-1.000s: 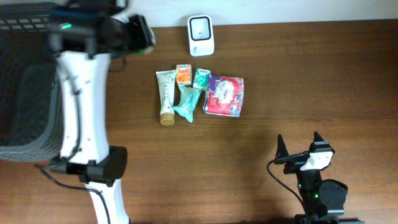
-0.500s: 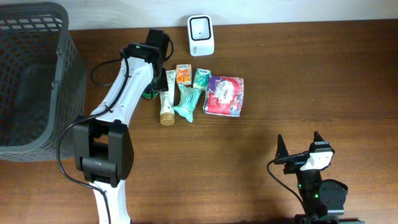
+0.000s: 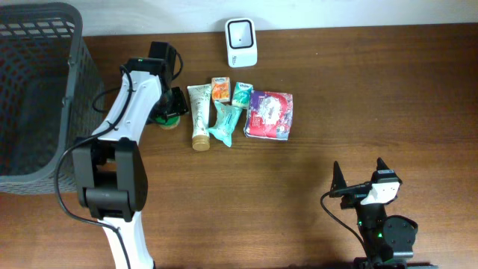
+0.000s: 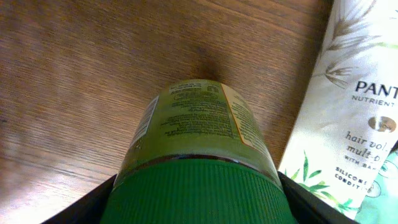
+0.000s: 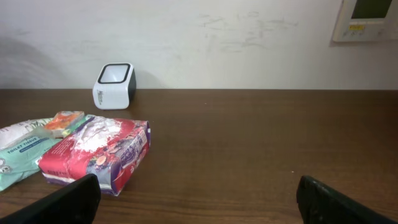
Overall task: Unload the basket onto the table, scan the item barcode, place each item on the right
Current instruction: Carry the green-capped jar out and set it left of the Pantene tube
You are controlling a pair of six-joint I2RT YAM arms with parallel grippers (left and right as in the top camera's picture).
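My left gripper (image 3: 166, 104) is at the left side of the row of items, just beside the Pantene tube (image 3: 199, 112). The bottle (image 4: 196, 124) is between its fingers (image 4: 81, 211). They sit close against both sides of the green cap (image 4: 196, 193). I cannot tell if they press on the cap or only stand next to it.

The bottle points away from the wrist camera, down to the table (image 3: 336, 90), and its far end seems to touch the wood, where I see a dark shadow. Its printed label faces the camera. The white scanner (image 3: 241, 32) stands well apart, at the back edge. My right gripper (image 3: 358, 168) is near the front edge with its fingers wide apart and nothing between them.
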